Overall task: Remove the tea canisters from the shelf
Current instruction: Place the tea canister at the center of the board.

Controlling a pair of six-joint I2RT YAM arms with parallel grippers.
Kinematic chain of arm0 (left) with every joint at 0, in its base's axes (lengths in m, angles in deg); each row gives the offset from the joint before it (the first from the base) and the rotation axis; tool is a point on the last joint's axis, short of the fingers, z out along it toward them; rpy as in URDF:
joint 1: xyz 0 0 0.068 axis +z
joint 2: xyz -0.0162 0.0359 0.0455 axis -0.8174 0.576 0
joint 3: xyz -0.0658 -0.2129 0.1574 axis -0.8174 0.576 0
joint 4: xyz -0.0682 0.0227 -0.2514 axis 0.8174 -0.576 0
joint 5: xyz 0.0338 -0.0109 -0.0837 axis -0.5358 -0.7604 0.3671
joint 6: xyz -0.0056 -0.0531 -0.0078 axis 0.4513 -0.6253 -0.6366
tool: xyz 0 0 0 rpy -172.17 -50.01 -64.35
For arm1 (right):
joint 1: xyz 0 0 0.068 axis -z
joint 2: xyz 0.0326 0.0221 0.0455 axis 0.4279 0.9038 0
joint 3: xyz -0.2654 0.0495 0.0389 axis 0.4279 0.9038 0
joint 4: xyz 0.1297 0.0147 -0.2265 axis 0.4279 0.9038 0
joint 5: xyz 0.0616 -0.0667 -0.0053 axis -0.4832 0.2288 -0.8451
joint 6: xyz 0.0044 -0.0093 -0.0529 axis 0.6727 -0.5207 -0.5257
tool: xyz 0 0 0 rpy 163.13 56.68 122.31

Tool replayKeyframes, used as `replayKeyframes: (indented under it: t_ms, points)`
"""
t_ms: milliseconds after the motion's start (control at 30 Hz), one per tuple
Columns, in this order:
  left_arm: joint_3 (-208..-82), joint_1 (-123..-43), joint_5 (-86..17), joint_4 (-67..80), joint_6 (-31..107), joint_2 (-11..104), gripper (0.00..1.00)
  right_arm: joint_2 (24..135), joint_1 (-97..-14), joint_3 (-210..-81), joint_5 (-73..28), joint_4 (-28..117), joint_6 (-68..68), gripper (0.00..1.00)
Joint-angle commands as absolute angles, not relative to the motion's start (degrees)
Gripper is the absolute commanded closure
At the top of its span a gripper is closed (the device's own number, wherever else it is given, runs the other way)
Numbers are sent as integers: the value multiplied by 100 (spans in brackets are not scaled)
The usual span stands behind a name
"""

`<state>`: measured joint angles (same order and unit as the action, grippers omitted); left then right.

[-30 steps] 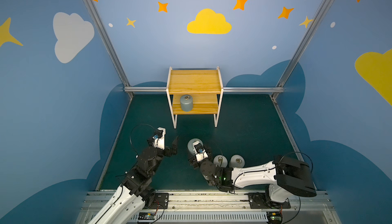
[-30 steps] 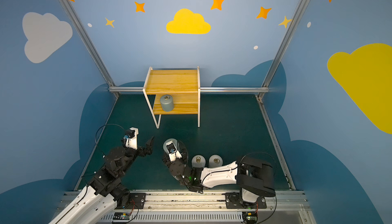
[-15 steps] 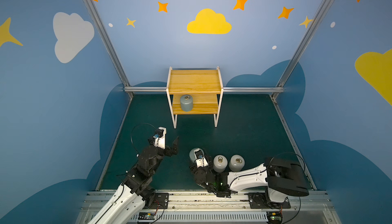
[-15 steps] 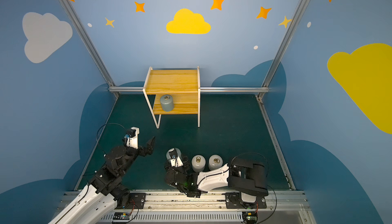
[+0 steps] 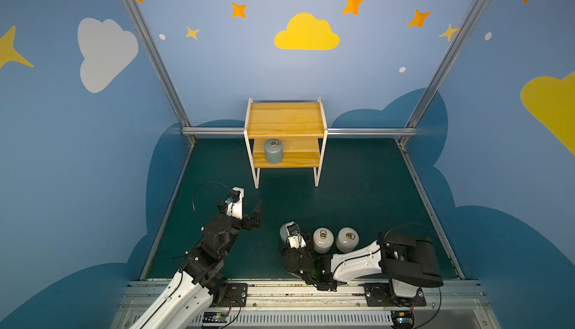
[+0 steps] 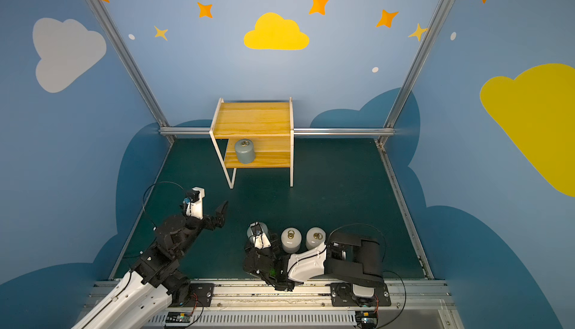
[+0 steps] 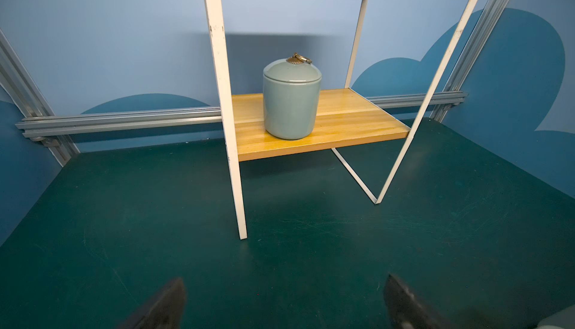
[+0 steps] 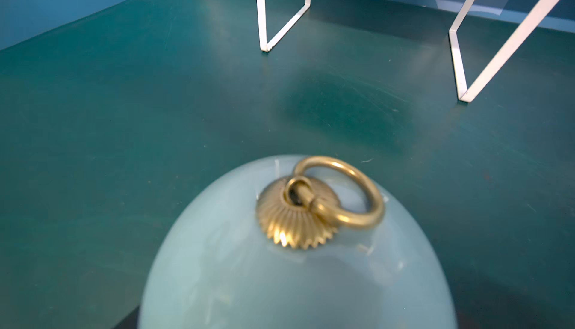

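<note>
One grey-blue canister (image 5: 273, 153) upright on shelf (image 5: 286, 119)

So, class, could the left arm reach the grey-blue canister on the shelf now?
Probably yes: the left gripper is open, facing the canister across bare floor; only a front post of the shelf stands close beside it.

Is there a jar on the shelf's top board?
No, the shelf's top board is bare; the only shelved jar stands on the lower board.
</note>
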<state>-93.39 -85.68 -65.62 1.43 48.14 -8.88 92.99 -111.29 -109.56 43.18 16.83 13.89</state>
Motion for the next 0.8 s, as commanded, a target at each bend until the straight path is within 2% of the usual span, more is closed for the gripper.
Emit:
replayKeyframes:
  t_ms: [0,767]
  points:
    - [-9292,-8543,-6500,319,4777,-891,0,9331,-11085,-10953,4441,1248,1512,51]
    - [-9262,-8542,-6555,324,4794,-936,0,9729,-10905,-10977,4089,1371,1881,50]
